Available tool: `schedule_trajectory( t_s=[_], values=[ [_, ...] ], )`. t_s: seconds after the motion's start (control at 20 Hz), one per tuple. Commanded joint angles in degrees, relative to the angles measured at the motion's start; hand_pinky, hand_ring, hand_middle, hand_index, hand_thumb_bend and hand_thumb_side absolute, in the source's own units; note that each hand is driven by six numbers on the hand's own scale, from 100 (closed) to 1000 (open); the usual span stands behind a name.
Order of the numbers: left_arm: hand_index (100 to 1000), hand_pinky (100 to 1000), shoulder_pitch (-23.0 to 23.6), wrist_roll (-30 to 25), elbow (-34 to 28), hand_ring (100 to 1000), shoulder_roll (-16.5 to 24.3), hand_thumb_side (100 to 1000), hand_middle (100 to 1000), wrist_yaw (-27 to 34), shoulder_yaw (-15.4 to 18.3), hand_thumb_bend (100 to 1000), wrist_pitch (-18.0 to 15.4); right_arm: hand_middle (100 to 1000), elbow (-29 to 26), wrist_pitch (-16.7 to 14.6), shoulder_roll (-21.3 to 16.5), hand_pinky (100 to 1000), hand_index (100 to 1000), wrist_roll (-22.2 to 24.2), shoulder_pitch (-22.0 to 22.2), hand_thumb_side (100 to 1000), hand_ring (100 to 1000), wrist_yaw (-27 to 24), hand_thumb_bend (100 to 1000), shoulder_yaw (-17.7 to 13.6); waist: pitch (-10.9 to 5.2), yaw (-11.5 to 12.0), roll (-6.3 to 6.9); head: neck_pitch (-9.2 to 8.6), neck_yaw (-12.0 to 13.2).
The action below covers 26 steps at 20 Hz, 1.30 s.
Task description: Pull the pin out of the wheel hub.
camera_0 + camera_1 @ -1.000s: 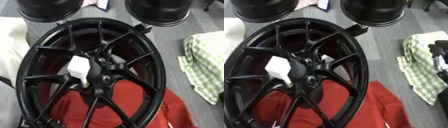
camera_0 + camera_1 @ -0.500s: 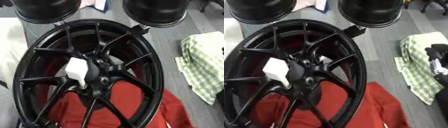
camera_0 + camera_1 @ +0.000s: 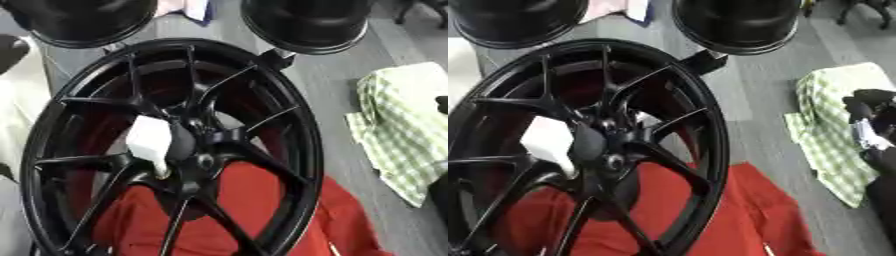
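Note:
A large black spoked wheel [image 3: 302, 130] lies flat on a red cloth [image 3: 254, 200]. Its hub [image 3: 203, 161] sits in the middle where the spokes meet. A white block-shaped piece [image 3: 150, 140] stands at the hub's left side, between two spokes. My right hand [image 3: 870, 107] shows at the right edge of the right eye view, over a green checked cloth and well apart from the wheel. My left hand just shows at the upper left edge of the left eye view.
Two black round objects [image 3: 306, 20] [image 3: 83, 20] stand at the far edge, just beyond the wheel. The green checked cloth [image 3: 398, 125] lies on the grey surface at right. A white cloth [image 3: 13, 110] lies at left.

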Motion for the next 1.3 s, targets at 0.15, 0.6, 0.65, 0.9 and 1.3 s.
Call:
schedule_trajectory(
  t_s=[0.15,0.6,0.65,0.9,1.3],
  values=[
    [812,820,-4.39,0.95,0.57,731,-2.52,808,730,0.88,-3.2,100,7.06,551,-1.07,0.16,-1.74,838,702,0.05,0.03,253,778,0.12,100,-0.2,-1.74,0.03,0.1,-0.26,-0.05],
    [863,839,-7.4,0.61,2.16,753,-6.36,805,757,2.86,-8.43,121,13.56,550,-1.07,0.72,-1.88,838,702,0.28,-0.18,255,778,-0.24,100,0.02,-2.06,-0.15,0.51,-1.24,0.65],
    [867,842,-7.54,0.48,2.34,757,-6.64,804,762,2.58,-8.88,137,13.78,550,-1.07,0.81,-1.89,838,702,0.31,-0.25,255,778,-0.27,100,0.05,-2.04,-0.17,0.56,-1.33,0.73],
    [891,873,-8.43,-1.47,3.68,791,-8.32,799,793,1.92,-10.66,269,13.69,550,-1.07,1.02,-1.96,838,702,0.55,-0.57,257,777,-0.34,100,0.28,-1.81,-0.3,0.6,-1.26,1.04],
    [911,929,-6.39,-2.75,-0.16,840,-6.58,862,812,-0.65,-10.06,507,10.81,549,-1.07,1.28,-1.74,838,702,0.85,-1.09,261,777,-0.17,100,0.57,-0.95,-0.64,0.66,-2.44,-0.09]
  ],
)
